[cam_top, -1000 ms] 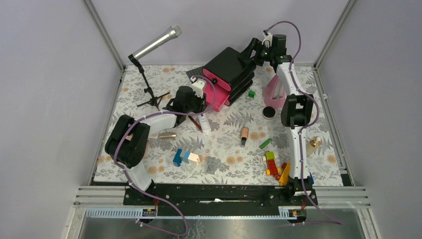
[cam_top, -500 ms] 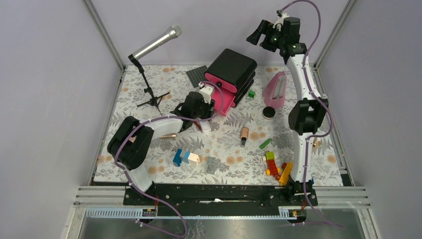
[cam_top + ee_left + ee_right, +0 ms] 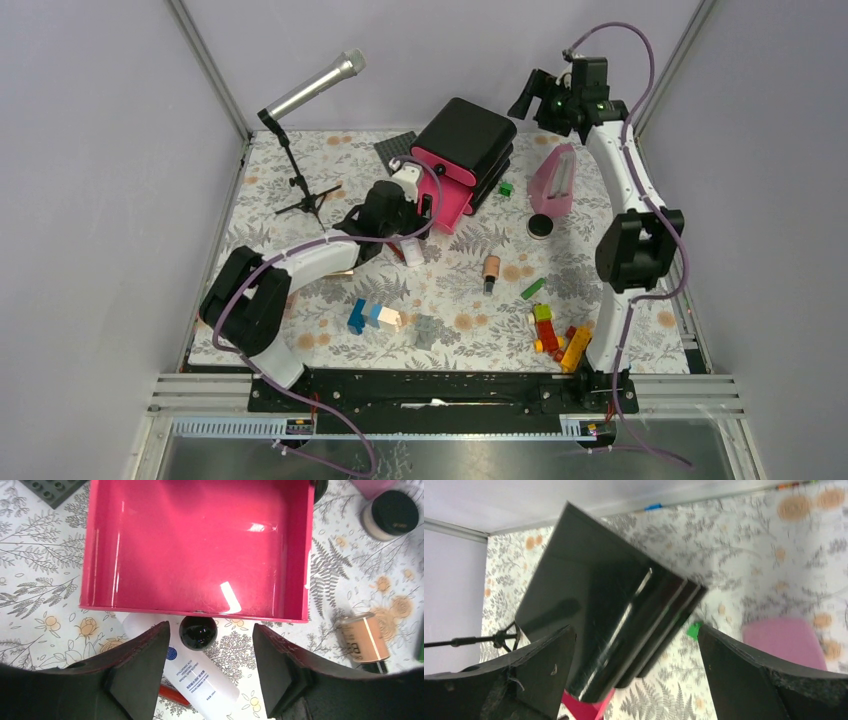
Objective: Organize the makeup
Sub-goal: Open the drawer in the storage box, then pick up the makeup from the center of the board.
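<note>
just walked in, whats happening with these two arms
The left pincer hangs open over the front of an empty pink drawer, just above a white tube. The right pincer is open too, held high over the case's black lid. The peach bottle and round compact lie loose on the table.

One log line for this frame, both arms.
left gripper: open, over white tube | right gripper: open, above black case | pink drawer: open, empty

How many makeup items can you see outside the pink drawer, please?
4: white tube and red pencil at the front of the drawer, peach bottle off its corner, round compact by the pink wedge. The left arm may hide more.
</note>
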Controlling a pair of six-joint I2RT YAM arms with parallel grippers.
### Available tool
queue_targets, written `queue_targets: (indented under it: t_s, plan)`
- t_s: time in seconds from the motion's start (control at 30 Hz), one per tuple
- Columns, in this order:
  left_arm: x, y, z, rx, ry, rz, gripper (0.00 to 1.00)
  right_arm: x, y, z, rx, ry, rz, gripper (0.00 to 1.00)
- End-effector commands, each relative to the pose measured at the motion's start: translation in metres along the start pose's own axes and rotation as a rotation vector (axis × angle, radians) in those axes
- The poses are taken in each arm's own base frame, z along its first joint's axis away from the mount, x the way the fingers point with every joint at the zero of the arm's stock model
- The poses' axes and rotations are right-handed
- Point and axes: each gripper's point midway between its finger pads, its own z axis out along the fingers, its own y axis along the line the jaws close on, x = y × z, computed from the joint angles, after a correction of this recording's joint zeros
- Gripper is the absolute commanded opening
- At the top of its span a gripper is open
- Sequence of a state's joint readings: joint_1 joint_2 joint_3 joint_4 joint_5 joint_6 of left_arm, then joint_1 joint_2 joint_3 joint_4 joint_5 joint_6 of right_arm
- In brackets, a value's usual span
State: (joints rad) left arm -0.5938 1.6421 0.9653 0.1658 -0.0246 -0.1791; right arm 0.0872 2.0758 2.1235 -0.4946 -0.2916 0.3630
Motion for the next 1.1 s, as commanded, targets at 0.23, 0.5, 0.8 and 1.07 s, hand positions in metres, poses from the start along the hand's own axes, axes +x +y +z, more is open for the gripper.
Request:
queue_targets:
  t_s: [0.23, 0.5, 0.8, 1.07]
  plan:
    - [-0.043, -0.010, -0.053, -0.019, -0.084, -0.212, 0.73, 0.041, 0.002, -0.085, 0.047, -0.068, 0.064, 0.98]
    - [-0.049, 0.008, -0.093, -0.135, -0.075, -0.268, 0.76, 0.094, -0.016, -0.111, 0.098, -0.020, 0.081, 0.98]
    - [-0.006, 0.049, -0.136, -0.377, 0.016, -0.345, 0.78, 0.154, -0.041, -0.128, 0.182, 0.063, 0.063, 0.95]
    - [-0.005, 0.045, -0.163, -0.351, 0.048, -0.325, 0.78, 0.189, -0.080, -0.115, 0.444, 0.128, -0.043, 0.96]
